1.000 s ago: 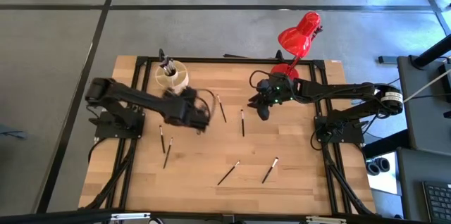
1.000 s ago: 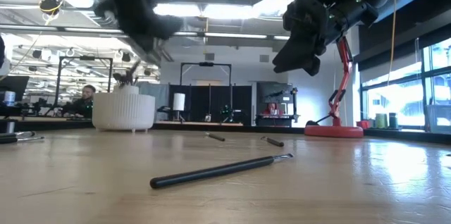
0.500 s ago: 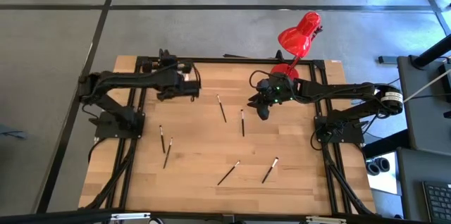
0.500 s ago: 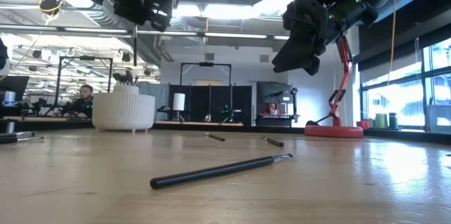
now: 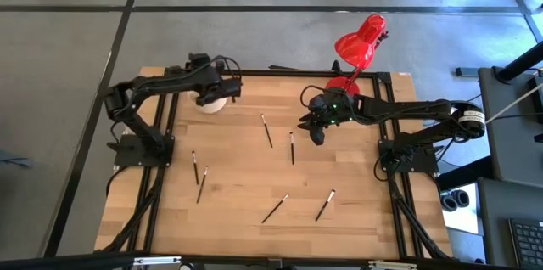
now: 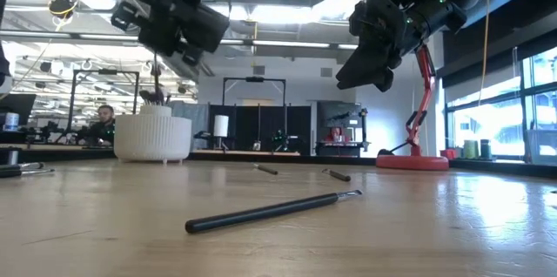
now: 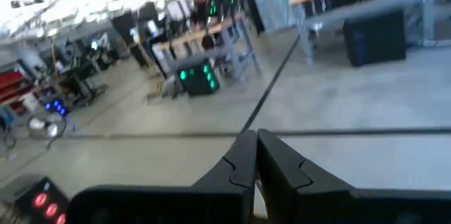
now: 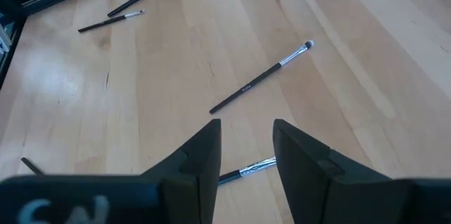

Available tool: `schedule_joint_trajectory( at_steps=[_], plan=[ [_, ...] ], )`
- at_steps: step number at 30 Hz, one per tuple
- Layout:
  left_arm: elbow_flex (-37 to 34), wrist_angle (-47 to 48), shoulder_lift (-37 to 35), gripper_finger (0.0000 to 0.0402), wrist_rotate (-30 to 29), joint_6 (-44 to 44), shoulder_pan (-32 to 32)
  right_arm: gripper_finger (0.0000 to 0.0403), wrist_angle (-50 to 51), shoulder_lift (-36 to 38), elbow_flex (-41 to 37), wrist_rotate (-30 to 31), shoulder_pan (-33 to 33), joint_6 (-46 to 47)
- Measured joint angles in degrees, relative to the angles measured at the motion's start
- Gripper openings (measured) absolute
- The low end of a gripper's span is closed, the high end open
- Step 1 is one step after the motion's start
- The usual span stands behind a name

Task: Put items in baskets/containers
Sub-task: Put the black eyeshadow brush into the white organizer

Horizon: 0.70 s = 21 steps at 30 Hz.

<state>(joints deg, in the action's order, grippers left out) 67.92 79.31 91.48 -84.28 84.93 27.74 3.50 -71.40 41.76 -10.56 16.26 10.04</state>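
My left gripper [image 5: 219, 92] [image 7: 255, 143] is shut and hovers over the cream-white round cup [image 5: 209, 105] [image 6: 152, 138] at the table's far left. A thin dark makeup brush [image 6: 155, 68] hangs under it. Several brushes stand in the cup [image 6: 155, 97]. My right gripper [image 5: 314, 134] [image 8: 245, 136] is open and hangs above the table right of centre, over a loose brush [image 8: 248, 169] that lies flat between its fingers. More brushes lie flat on the wood [image 5: 266, 131] [image 5: 292, 148] [image 5: 202, 183] [image 5: 275, 208] [image 5: 325, 205]. My left gripper has the makeup brush pinched between its two shut fingers [image 7: 239, 160]. The brush hangs upright below them [image 6: 155, 68], lifted clear, above the cup. Which part of the brush the fingers are on is hidden by the gripper itself.
A red desk lamp [image 5: 361, 39] stands by its base [image 6: 413, 162] at the far right edge, just behind my right arm. Black frame rails run along the table's edges [image 5: 170, 134]. Bare wood lies near the front edge [image 5: 254, 236]. A person sits in the room far behind [image 6: 106, 120].
My left gripper has risen from the table's middle and swung toward the far left edge, ending over the cup with the brush carried along and hanging under it. The right arm has kept still.
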Motion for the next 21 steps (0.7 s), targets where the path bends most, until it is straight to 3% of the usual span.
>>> schedule_joint_trajectory(
  at_steps=[7,15,18,21],
  plan=[
    [0.02,-0.02,3.4,0.0021,2.42,0.41,-0.62,0.0129,-0.01,0.0,0.0,-0.01,-0.01,0.0],
    [0.02,0.18,4.43,0.007,2.63,0.9,-1.89,0.0129,0.0,0.0,0.0,-0.01,0.0,0.03],
    [0.67,0.84,3.83,0.0089,5.9,-2.81,-2.77,0.0129,-0.01,0.0,0.0,-0.01,0.01,0.02],
    [2.23,1.84,2.99,0.0102,13.44,-8.81,-4.46,0.0129,-0.1,0.0,-0.02,-0.01,0.0,0.02]
  ],
)
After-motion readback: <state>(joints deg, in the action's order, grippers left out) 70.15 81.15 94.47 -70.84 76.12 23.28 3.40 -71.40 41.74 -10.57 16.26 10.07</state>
